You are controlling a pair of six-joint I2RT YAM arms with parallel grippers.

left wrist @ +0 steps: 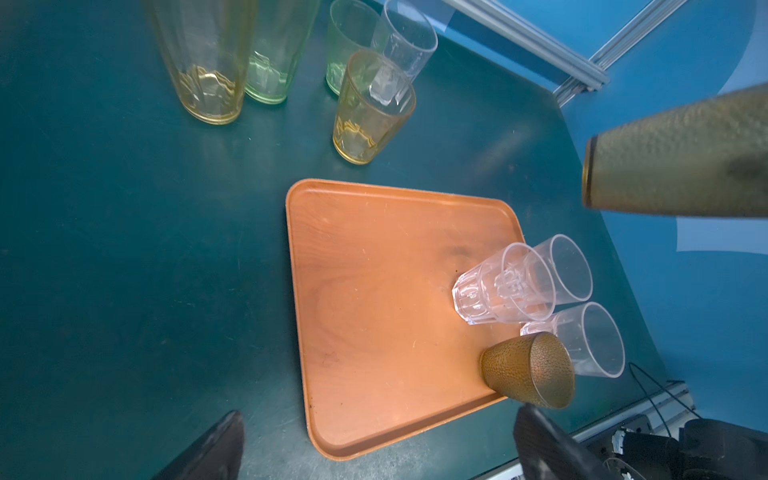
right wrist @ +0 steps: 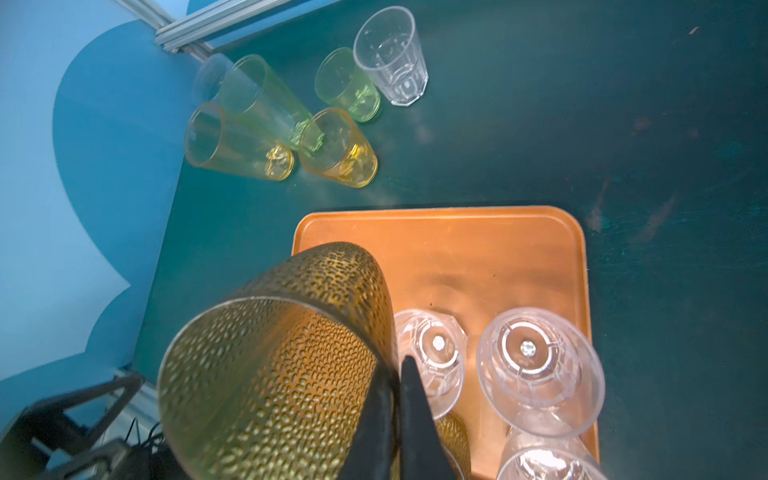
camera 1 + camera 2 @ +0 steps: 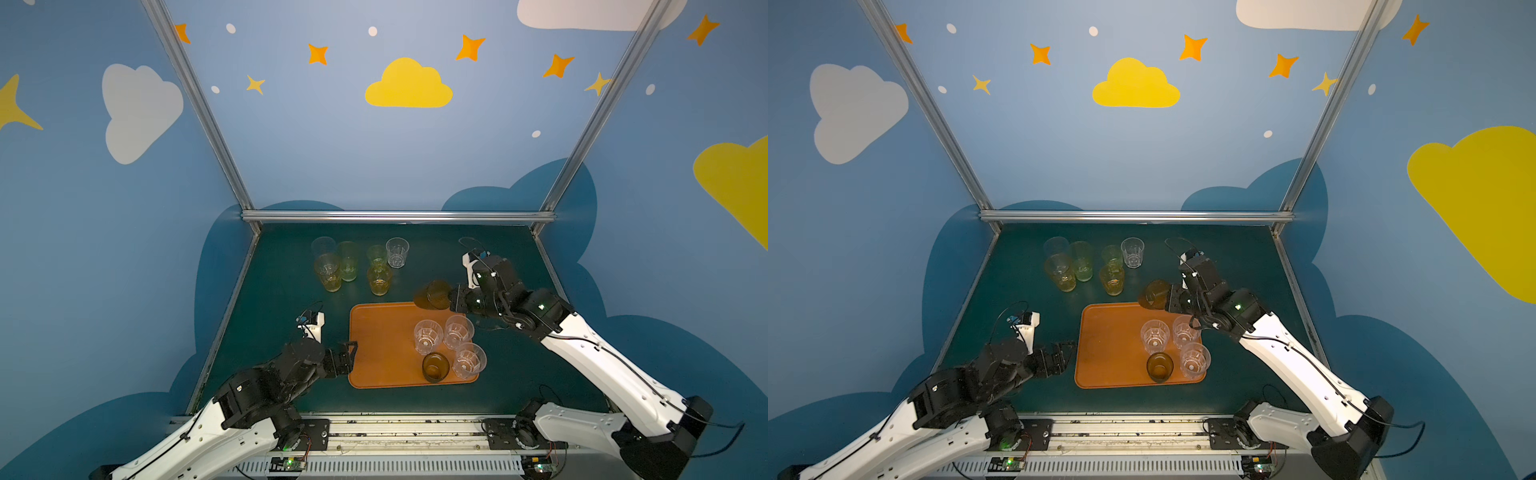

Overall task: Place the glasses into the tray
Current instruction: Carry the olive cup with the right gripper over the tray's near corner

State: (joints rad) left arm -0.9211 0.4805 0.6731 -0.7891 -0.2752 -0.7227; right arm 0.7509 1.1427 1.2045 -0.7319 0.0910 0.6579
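The orange tray (image 3: pixel 382 345) (image 3: pixel 1108 345) lies mid-table. On its right half stand three clear faceted glasses (image 3: pixel 428 336) and one dark brown glass (image 3: pixel 435 367). My right gripper (image 3: pixel 451 298) (image 2: pixel 397 370) is shut on the rim of a second dark brown glass (image 3: pixel 432 294) (image 2: pixel 270 365). That glass hangs tipped on its side above the tray's far right corner. My left gripper (image 3: pixel 351 353) (image 1: pixel 380 411) stands open and empty at the tray's left edge. Several yellow, green and clear glasses (image 3: pixel 328 272) (image 1: pixel 370 108) stand grouped on the table beyond the tray.
The dark green table (image 3: pixel 282 316) is boxed in by blue walls and aluminium posts (image 3: pixel 395 216). A clear faceted glass (image 3: pixel 397 252) is the rightmost of the far group. The arms' base rail (image 3: pixel 407 432) runs along the front edge.
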